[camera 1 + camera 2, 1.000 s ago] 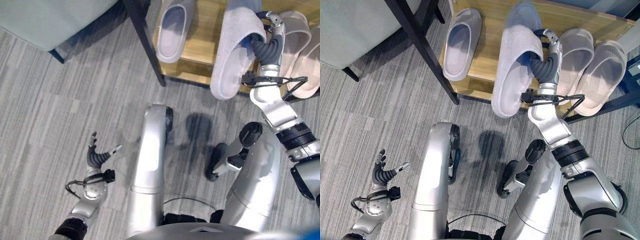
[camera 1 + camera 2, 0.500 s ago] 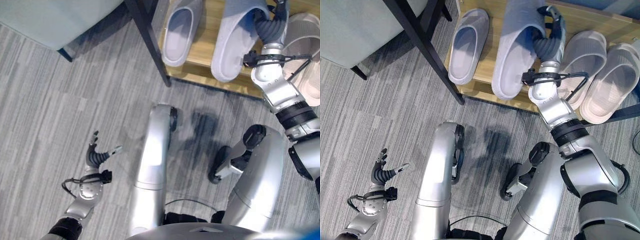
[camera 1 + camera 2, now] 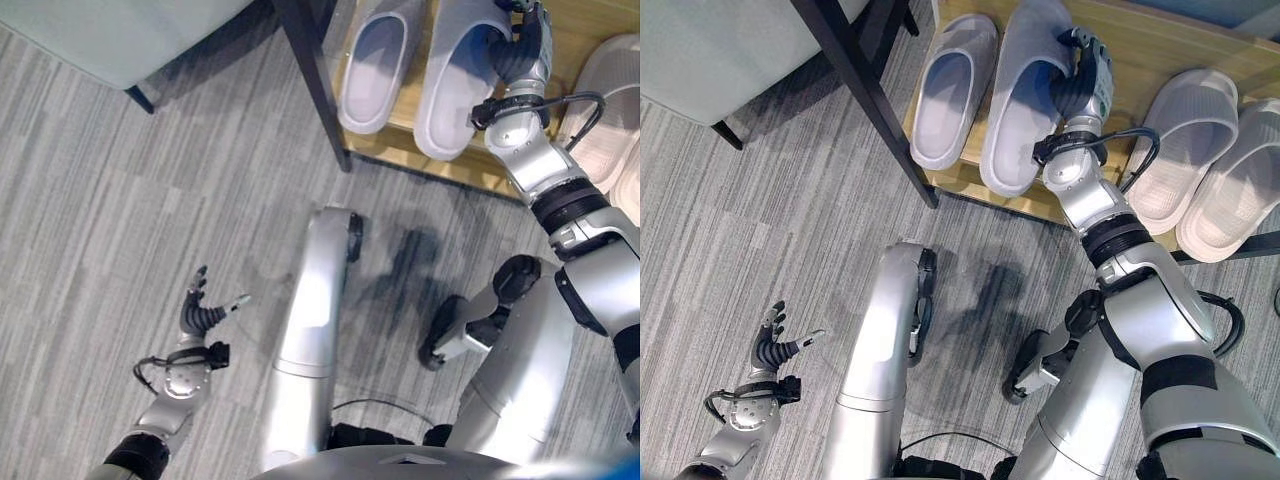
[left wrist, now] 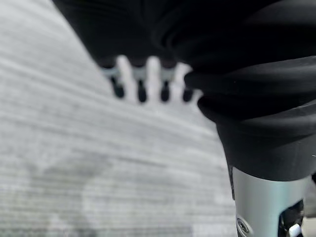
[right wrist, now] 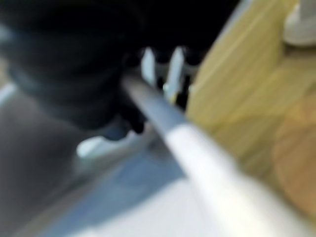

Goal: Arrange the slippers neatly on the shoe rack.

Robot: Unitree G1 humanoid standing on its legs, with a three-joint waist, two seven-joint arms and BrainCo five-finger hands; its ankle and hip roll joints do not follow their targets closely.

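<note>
Last slipper going onto the rack, nearly placed

The wooden shoe rack (image 3: pixel 1140 45) carries four slippers: a grey slipper (image 3: pixel 952 88) at its left end, the held slipper (image 3: pixel 1025 95) just beside it with its heel over the front edge, and a beige pair (image 3: pixel 1215 160) toward the right end. The right hand (image 3: pixel 1083 85) has its fingers curled on the held slipper's upper; letting go and squaring up look left to do. The left hand (image 3: pixel 775 348) hangs over the floor, fingers apart.

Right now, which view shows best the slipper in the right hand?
The right eye view: it shows the whole held slipper on the rack, the right hand gripping its edge. The left eye view crops its toe. The right wrist view shows a blurred edge.
</note>
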